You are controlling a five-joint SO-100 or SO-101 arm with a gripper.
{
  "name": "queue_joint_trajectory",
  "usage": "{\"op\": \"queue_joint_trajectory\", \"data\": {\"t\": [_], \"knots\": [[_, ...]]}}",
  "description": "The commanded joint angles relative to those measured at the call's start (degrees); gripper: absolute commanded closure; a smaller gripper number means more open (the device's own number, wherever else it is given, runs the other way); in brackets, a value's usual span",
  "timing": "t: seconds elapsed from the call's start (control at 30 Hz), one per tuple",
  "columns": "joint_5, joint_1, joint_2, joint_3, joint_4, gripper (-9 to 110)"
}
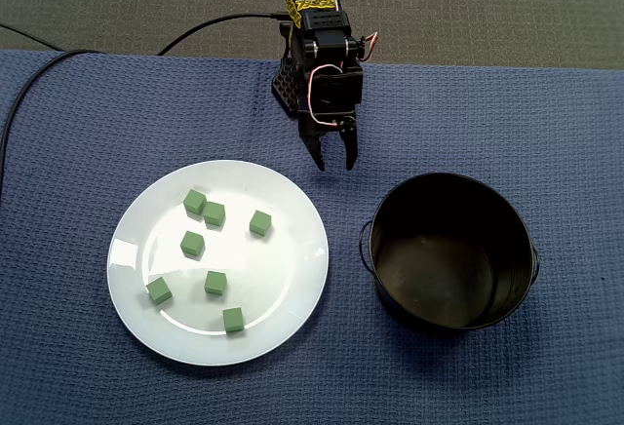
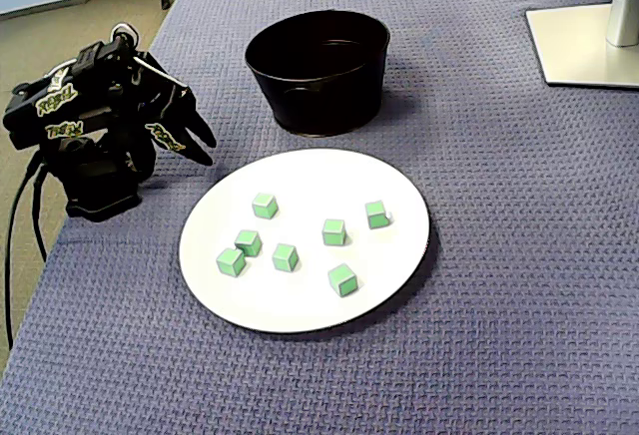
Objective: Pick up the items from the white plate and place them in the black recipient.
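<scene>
Green cubes (image 1: 214, 213), all seven on white plate (image 1: 127, 250); black pot (image 1: 453, 320) empty. My end effector (image 1: 334, 162) slightly parted, holding nothing. Next: descend over nearest cube (image 1: 259, 222).

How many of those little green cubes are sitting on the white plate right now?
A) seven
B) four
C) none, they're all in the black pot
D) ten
A: in both fixed views, seven green cubes can be counted on the white plate, and the black pot has nothing inside it.
</scene>
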Motion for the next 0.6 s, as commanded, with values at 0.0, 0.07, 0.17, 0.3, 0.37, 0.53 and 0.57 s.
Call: {"op": "queue_joint_trajectory", "data": {"t": [0.0, 0.07, 0.17, 0.3, 0.37, 0.53, 0.57], "knots": [[2.1, 0.8, -0.3, 1.0, 8.1, 92], [2.1, 0.8, -0.3, 1.0, 8.1, 92], [2.1, 0.8, -0.3, 1.0, 8.1, 92], [2.0, 0.7, -0.3, 1.0, 8.1, 92], [1.9, 0.4, -0.3, 1.0, 8.1, 93], [1.4, 1.0, -0.3, 1.0, 8.0, 94], [1.8, 0.4, -0.3, 1.0, 7.0, 94]]}}
